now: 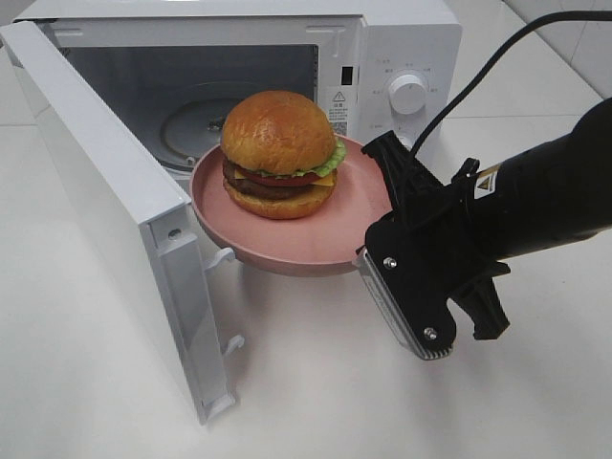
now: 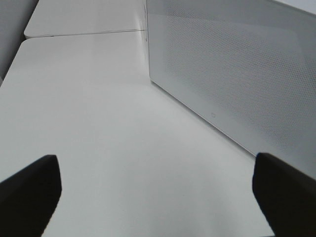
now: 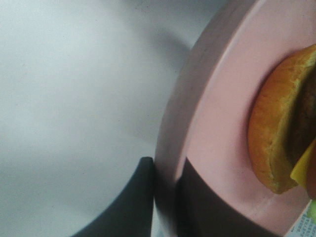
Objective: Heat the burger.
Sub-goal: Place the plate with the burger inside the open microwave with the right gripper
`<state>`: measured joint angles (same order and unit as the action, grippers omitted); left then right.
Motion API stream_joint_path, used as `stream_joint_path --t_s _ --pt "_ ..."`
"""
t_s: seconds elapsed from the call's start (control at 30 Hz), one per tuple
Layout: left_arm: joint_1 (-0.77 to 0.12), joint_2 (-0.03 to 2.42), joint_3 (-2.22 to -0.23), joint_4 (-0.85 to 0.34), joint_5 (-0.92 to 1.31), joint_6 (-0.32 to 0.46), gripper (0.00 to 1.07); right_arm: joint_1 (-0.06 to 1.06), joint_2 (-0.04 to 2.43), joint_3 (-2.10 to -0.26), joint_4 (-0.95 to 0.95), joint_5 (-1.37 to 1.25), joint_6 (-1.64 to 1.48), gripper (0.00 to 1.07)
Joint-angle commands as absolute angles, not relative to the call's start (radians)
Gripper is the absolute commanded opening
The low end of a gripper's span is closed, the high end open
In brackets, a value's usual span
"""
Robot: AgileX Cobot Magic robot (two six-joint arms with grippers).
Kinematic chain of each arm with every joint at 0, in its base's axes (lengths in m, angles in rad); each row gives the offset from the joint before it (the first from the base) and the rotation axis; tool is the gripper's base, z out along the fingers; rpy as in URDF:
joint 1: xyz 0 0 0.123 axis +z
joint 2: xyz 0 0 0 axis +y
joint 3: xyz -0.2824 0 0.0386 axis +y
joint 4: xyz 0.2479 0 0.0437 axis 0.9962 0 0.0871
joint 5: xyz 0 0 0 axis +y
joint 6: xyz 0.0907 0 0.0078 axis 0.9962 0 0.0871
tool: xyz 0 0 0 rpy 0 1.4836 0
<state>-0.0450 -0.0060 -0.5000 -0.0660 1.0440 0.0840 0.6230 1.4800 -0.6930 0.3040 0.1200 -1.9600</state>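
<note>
1. One-point hold: right gripper [image 3: 167, 197] pinches rim of round pink plate [image 1: 287, 244]; golden-bun burger [image 1: 279, 153] sits on it, before open white microwave [image 1: 402, 57].
2. Keep plate level sliding in.
3. Left gripper [image 2: 158, 192] spread wide, empty.

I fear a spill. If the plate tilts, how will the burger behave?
The burger is tall, in loose layers, so it would probably slide or topple. The pink plate looks smooth with a low rim, likely giving little hold. The right claw pinches only the rim, so the plate may sag.
</note>
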Motion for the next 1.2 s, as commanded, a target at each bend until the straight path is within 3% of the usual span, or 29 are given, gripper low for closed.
stream_joint_path --t_s 0.03,1.2 --pt "-0.049 -0.024 -0.498 -0.071 1.039 0.081 0.98 0.62 1.483 -0.733 0.312 0.054 -1.969 0.0" --pt "-0.049 -0.024 -0.498 -0.071 1.039 0.081 0.98 0.62 1.755 -1.024 0.217 0.088 -1.953 0.0"
